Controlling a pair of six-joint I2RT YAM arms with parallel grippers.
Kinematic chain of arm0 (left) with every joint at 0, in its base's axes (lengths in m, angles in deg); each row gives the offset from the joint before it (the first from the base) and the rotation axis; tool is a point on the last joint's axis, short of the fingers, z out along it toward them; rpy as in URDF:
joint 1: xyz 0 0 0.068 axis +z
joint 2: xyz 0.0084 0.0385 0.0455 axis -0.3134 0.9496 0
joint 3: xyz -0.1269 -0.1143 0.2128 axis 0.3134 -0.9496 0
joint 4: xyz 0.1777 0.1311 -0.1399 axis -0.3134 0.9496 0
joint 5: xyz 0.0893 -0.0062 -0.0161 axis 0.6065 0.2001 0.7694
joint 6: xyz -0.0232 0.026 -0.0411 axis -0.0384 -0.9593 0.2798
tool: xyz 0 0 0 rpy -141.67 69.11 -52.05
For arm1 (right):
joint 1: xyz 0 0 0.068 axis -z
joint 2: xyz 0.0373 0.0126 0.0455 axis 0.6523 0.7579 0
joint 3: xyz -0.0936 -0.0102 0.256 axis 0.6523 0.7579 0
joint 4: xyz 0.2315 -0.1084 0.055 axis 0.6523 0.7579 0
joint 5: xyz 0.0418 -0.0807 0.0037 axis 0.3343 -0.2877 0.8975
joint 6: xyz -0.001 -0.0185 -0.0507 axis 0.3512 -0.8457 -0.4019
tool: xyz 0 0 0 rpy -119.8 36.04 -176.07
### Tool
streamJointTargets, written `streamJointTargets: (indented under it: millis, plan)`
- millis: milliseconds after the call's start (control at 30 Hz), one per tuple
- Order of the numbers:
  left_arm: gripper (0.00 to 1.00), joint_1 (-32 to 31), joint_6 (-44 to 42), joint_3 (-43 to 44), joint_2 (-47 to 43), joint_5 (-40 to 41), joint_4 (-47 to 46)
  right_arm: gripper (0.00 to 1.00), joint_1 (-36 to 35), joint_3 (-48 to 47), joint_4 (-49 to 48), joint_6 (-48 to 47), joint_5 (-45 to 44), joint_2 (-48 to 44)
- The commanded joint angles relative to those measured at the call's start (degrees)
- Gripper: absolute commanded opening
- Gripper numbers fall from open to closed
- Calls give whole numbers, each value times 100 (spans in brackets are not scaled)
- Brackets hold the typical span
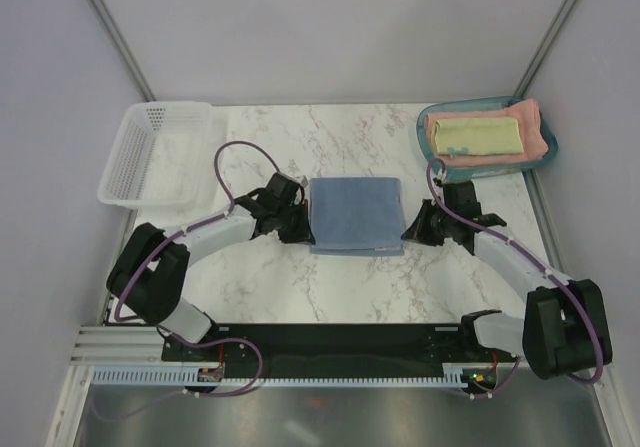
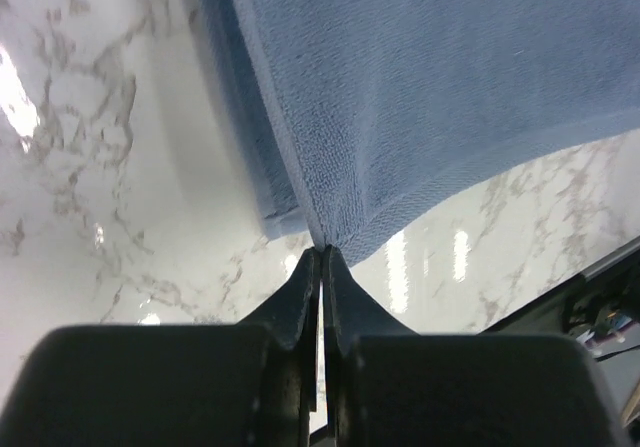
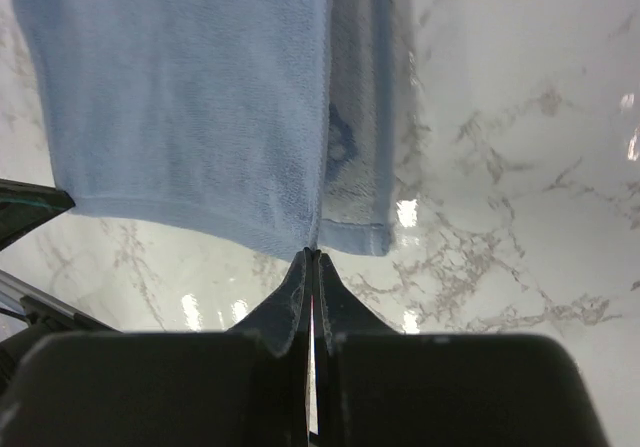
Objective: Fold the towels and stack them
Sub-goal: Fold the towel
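Note:
The grey-blue towel (image 1: pixel 356 214) lies folded over in the middle of the marble table, its upper layer pulled taut between both arms. My left gripper (image 1: pixel 298 229) is shut on the towel's near left corner (image 2: pixel 450 77); the cloth runs right into the closed tips of the gripper (image 2: pixel 322 251). On the opposite side my right gripper (image 1: pixel 412 229) is shut on the near right corner (image 3: pixel 190 97), tips pinched together (image 3: pixel 311 254). The pale-yellow towel (image 1: pixel 478 137) rests folded on the salmon-pink towel (image 1: pixel 532 117).
A teal tray (image 1: pixel 424 127) at the back right holds the pink and yellow towels. A white mesh basket (image 1: pixel 150 157) stands at the back left. Grey walls close in the table on three sides.

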Motion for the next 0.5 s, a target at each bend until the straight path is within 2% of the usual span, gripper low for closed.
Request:
streamJointTargets:
  millis: [0, 133, 467]
  plan:
    - [2, -76, -36, -423, 84, -95, -317, 0, -24, 559, -310, 33, 90, 29]
    - [2, -129, -79, -573, 331, -60, -424, 0, -24, 833, -671, 51, 134, 205]
    - [2, -129, -211, -521, 384, 124, -424, 0, -16, 781, -672, -2, 46, 108]
